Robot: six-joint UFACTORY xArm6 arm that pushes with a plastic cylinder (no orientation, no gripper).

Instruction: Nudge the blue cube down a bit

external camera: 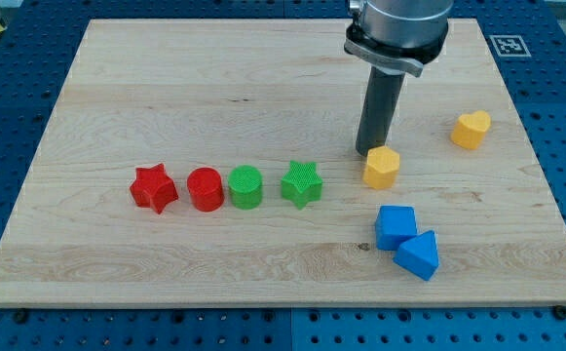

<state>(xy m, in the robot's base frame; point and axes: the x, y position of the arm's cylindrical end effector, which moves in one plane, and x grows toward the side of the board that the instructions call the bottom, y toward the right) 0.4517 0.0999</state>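
The blue cube (396, 226) lies on the wooden board at the lower right, touching a blue triangular block (418, 253) at its lower right. My tip (369, 152) is on the board just to the upper left of a yellow hexagonal block (382, 167), which sits between the tip and the blue cube. The tip is above the blue cube in the view, about a block's length away from it.
A yellow heart block (471, 129) lies at the right. A row at the left middle holds a red star (154, 188), a red cylinder (206, 188), a green cylinder (246, 186) and a green star (302, 183). The board's edge (283, 303) runs along the view's bottom.
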